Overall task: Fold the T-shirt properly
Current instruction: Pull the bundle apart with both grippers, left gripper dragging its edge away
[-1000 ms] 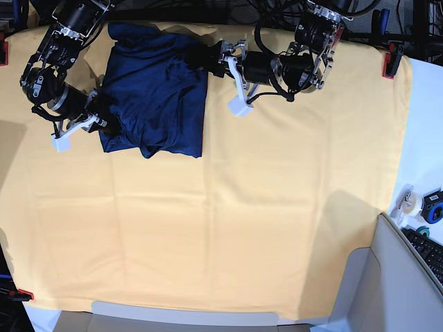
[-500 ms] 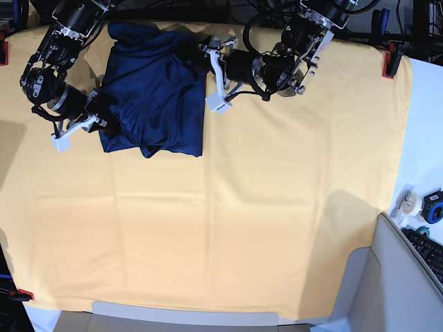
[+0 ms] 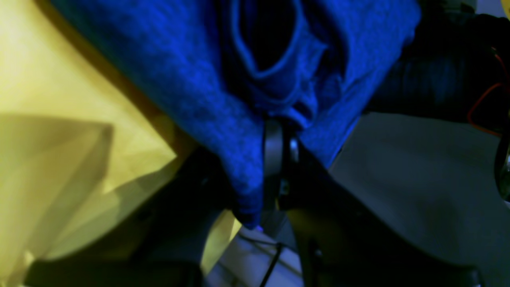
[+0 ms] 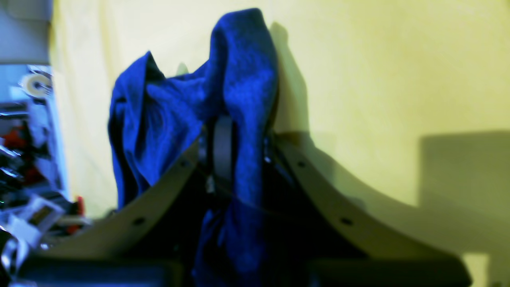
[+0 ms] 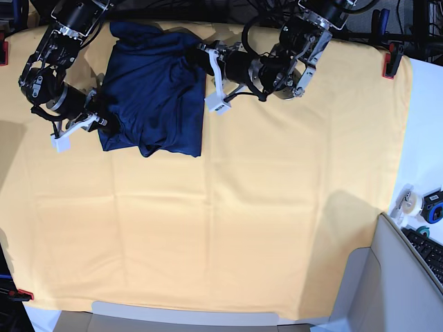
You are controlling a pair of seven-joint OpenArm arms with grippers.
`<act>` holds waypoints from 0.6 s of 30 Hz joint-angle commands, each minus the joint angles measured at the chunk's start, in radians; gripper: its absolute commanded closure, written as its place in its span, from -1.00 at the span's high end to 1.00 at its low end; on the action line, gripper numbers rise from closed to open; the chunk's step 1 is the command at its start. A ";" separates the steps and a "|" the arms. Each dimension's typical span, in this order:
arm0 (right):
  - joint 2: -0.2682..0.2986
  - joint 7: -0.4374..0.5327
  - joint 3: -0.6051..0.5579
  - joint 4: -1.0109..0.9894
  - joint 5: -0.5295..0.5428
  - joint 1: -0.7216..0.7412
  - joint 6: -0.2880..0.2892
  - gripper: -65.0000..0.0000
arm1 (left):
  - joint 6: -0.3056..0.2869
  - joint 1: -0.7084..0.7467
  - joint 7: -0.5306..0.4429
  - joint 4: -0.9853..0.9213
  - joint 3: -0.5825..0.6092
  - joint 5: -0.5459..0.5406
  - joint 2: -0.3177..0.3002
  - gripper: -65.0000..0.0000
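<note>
Navy knit T-shirt sits bunched near the far left corner of the surface, on the pale yellow cloth that covers it. Roughly rectangular heap, layers doubled over, lower edge ragged and uneven.

Right tool: jaws nearly together, with a fold of fabric pinched between them at the shirt's left lower edge. Wrist view shows cloth running up through the gap and draping to the left side only.

Left tool: jaws close to shut on a thin fold at the shirt's far right edge, near what looks like a hem or cuff opening. Fabric is clearly in the gap; I'd call it gripped.

Handling judgement:
- Soft, limp, light. No stiffness, so it sags between grip points and won't hold a crease by itself.
- Knit stretches; pulling hard will distort the edge rather than move the bulk.
- Layers cling to each other, so a pinch can easily take extra plies.
- Best holds are seams, hems and corners, two points well apart, kept taut while laying down.
- The yellow cloth may be dragged or pinched with it.
</note>
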 commanded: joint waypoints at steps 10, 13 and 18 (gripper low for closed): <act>0.082 -0.007 -0.048 0.130 -0.070 -0.022 0.004 -1.00 | 0.013 -0.069 0.032 0.003 -0.153 0.055 -0.021 -1.00; 0.088 -0.006 -0.122 0.163 -0.070 -0.051 0.004 -1.00 | 0.013 -0.112 0.033 -0.006 -0.166 0.057 -0.021 -1.00; 0.085 -0.004 -0.188 0.174 -0.070 -0.100 0.004 -1.00 | 0.013 -0.206 0.033 -0.096 -0.160 0.057 -0.015 -1.00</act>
